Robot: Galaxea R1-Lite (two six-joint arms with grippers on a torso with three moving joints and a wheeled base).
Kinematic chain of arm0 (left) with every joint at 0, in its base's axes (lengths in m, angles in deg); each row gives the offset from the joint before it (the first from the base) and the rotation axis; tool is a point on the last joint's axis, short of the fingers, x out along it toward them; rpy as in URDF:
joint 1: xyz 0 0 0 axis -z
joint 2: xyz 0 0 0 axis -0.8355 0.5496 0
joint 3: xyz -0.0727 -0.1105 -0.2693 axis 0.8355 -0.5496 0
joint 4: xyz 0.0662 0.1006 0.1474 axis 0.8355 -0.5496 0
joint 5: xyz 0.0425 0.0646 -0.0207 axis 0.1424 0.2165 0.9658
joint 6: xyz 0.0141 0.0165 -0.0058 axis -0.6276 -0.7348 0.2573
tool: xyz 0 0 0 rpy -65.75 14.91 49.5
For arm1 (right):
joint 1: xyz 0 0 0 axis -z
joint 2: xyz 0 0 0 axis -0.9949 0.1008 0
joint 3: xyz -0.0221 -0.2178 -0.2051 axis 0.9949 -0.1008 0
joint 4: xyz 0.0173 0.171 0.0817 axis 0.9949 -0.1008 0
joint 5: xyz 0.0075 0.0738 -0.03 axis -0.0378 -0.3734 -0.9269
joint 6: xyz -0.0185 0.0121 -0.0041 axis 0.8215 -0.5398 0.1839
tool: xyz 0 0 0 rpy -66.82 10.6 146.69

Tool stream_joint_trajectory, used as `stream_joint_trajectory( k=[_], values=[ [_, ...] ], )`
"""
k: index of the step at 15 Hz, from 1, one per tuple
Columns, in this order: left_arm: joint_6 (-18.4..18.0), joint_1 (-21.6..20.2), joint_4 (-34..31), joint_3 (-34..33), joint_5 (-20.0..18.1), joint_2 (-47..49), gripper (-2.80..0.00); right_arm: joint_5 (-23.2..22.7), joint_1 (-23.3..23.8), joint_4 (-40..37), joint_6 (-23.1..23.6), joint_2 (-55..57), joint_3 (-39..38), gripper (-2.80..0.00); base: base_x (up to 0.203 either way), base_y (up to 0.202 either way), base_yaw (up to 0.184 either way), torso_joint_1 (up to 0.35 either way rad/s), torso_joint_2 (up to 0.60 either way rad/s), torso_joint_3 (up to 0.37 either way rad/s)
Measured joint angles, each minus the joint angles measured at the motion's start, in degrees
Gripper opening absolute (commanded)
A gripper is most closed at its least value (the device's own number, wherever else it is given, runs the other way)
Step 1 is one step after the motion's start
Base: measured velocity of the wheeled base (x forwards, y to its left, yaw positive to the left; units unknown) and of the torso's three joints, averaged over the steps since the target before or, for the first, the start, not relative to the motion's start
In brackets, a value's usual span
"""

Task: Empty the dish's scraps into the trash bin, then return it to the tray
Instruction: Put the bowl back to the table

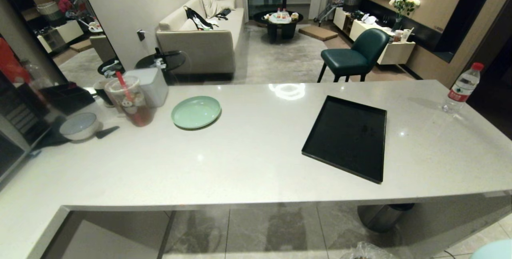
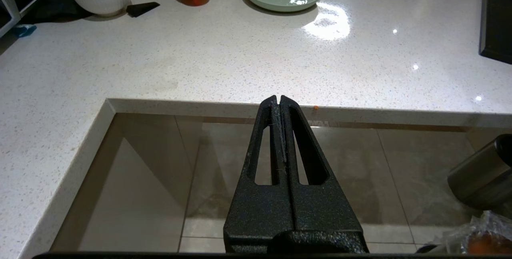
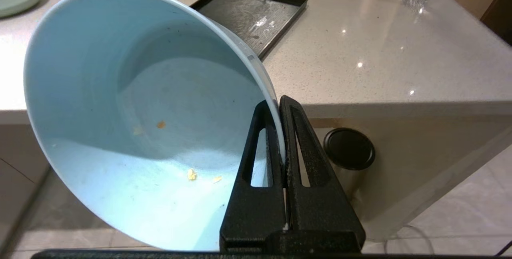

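Pale blue bowl [image 3: 132, 131], rigid, light, slick-glazed: we pinch its rim in the right gripper [image 3: 279, 109], short of the black tray [image 3: 252, 11]; left gripper [image 2: 279, 99] closed empty.

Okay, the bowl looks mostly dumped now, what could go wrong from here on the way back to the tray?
1. The right gripper pinches only the dish's thin rim, so it might slip or swing.
2. A few scraps cling inside; they may fall on the counter or the tray.
3. The dish hangs above counter level, so it may knock the edge when lowered.
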Motion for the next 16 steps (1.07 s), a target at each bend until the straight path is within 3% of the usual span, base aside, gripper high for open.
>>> stream_joint_trajectory(
  k=[4,8,13,16],
  values=[
    [0.0,0.0,0.0,0.0,0.0,0.0,-2.8,-4.7,0.0,-7.3,2.7,0.6,10.2,-2.8,0.0,0.0,0.0,0.0,0.0,0.0],
    [0.0,0.0,0.0,0.0,0.0,0.0,-2.8,-6.6,0.0,-24.0,3.8,8.5,26.3,-2.8,0.0,0.0,0.0,0.0,0.0,0.0],
    [0.0,0.0,0.0,0.0,0.0,0.0,-2.8,-7.0,0.0,-30.2,3.7,32.4,37.2,-2.8,0.0,0.0,0.0,0.0,0.0,0.0],
    [0.0,0.0,0.0,0.0,0.0,0.0,-2.8,-7.0,-0.6,-30.6,0.4,50.3,45.7,-2.8,0.0,0.0,0.0,0.0,0.0,0.0]
  ],
)
